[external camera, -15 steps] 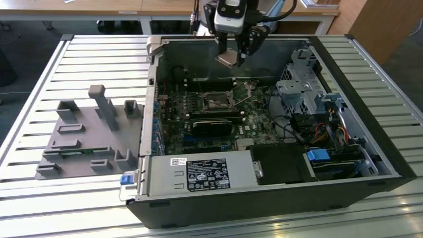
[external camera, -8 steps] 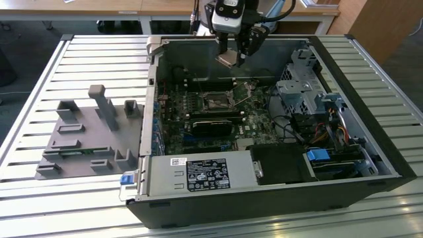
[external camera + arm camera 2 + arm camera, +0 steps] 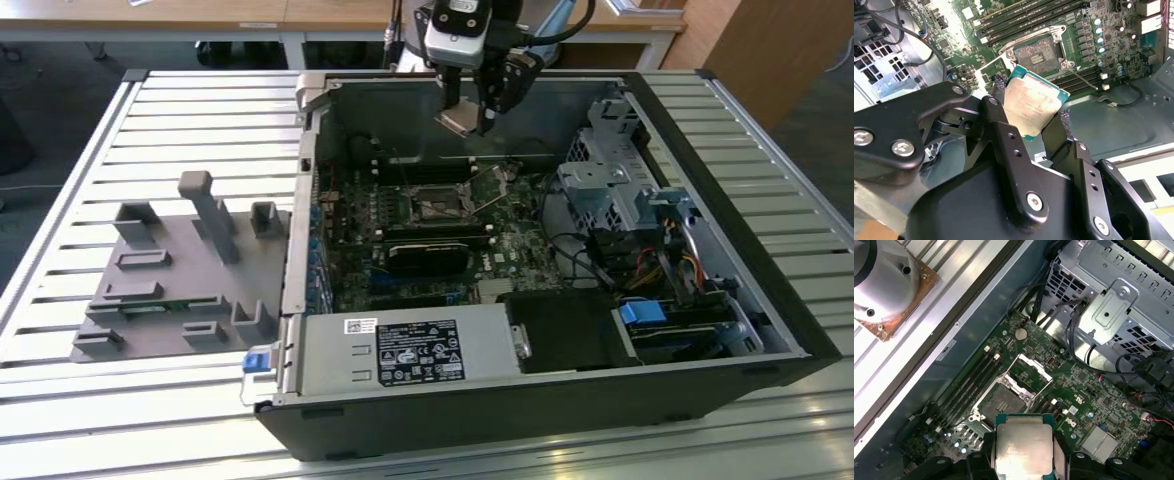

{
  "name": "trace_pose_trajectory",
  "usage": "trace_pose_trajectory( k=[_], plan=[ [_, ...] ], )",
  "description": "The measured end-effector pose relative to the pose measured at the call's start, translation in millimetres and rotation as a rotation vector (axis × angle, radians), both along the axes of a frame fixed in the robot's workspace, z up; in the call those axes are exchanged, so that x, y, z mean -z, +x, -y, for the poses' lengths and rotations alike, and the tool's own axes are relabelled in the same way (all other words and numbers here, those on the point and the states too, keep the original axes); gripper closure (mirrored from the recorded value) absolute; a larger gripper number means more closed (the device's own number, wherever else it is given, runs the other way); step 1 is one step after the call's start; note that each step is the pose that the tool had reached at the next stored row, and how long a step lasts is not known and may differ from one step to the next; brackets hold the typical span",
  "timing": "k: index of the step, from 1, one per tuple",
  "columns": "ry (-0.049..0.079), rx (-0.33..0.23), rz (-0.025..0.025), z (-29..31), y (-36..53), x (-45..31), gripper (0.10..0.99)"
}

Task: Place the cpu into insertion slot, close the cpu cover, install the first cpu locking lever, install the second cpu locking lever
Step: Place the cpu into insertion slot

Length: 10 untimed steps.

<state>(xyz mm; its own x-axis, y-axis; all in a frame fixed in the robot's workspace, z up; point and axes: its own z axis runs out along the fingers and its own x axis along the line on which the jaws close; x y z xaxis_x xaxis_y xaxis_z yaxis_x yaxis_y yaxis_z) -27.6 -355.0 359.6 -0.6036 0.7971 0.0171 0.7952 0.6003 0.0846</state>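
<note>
The cpu (image 3: 1030, 105), a flat square chip with a dull silvery metal top on a green-edged base, is clamped by two opposite edges between the black fingers (image 3: 999, 125) of the tool (image 3: 1025, 455), closed just to the chip's width. It hangs above the motherboard (image 3: 514, 262), apart from the insertion slot (image 3: 1000, 401), whose dark centre lies bare with the cpu cover (image 3: 1030, 371) swung up beside it. The open computer case (image 3: 534, 410) lies on a slatted worktop (image 3: 80, 150).
</note>
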Motion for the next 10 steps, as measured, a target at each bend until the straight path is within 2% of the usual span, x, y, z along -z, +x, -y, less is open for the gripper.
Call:
trace_pose_trajectory(
  k=[10],
  plan=[
    [0.0, 0.035, 0.0, 0.0, 0.0, 0.4, 0.545]
  ],
)
